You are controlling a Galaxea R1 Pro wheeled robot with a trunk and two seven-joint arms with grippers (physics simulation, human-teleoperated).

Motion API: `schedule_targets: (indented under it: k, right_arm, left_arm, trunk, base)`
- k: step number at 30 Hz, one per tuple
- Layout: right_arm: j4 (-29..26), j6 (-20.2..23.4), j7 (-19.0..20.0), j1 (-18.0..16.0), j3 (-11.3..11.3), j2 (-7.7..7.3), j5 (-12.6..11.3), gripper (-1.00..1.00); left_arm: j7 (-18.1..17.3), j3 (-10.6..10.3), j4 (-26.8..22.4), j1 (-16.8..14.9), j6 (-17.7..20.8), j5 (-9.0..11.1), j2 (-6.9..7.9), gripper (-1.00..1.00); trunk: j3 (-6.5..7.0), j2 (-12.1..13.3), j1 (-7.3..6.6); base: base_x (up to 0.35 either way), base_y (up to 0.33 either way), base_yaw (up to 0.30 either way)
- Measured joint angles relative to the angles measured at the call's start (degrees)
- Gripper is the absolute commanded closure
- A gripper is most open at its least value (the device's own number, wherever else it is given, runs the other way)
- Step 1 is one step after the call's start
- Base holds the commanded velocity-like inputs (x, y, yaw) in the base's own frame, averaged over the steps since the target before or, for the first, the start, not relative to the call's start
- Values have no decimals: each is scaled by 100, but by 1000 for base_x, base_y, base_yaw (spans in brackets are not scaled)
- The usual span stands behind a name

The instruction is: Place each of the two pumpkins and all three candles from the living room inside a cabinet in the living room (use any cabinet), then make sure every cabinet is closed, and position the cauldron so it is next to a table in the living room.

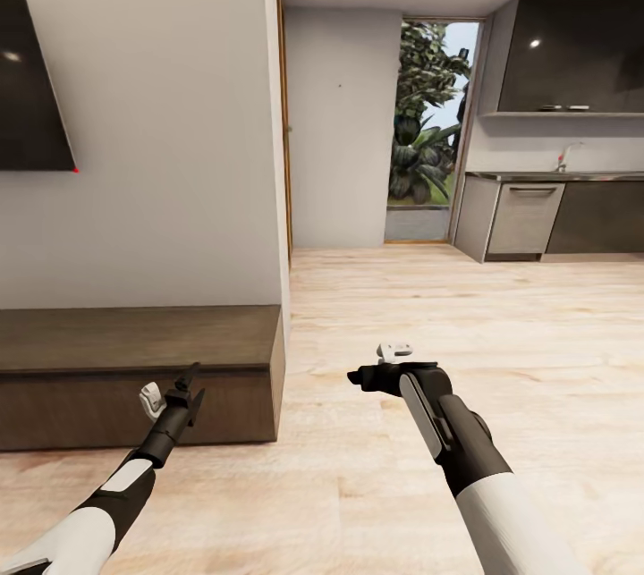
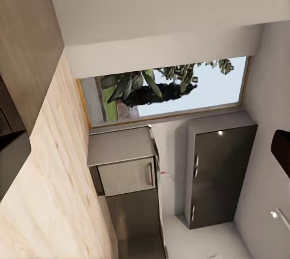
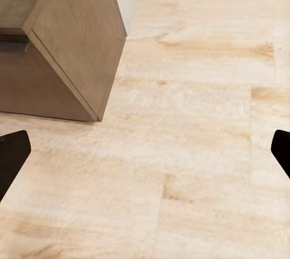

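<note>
The long, low dark brown cabinet (image 1: 134, 338) stands against the white wall at the left, and its front panels look shut. Its end corner (image 3: 66, 47) also appears in the right wrist view. My left gripper (image 1: 188, 383) hangs in front of the cabinet's right part, open and empty, with one dark fingertip (image 2: 281, 150) at the picture's edge. My right gripper (image 1: 360, 376) is over the bare floor to the right of the cabinet, open, its black fingertips (image 3: 12, 150) wide apart with nothing between them. Pumpkins, candles, cauldron and coffee table are out of view.
A dark television (image 1: 27, 92) hangs on the wall above the cabinet. Light wooden floor (image 1: 465, 316) runs toward a kitchen counter with dark cupboards (image 1: 555, 213) at the back right. A glazed doorway with plants (image 1: 429, 128) lies straight ahead.
</note>
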Motion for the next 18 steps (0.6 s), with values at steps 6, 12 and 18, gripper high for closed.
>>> schedule_targets:
  k: [6,12,18]
  right_arm:
    - [0,0,0,6,0,0,0,-100]
    - [0,0,0,6,0,-2,1,-100]
    - [0,0,0,5,0,1,1,-100]
  left_arm:
    - [8,-1,0,0,-1,-1,0,-100]
    - [64,-1,1,0,-1,-1,0,-100]
    - [221,2,0,0,0,-1,0,-100]
  trunk:
    - [-22,-1,3]
    - [-155,-9,18]
    - [-288,-17,34]
  base:
    - [0,0,0]
    - [0,0,0]
    - [0,0,0]
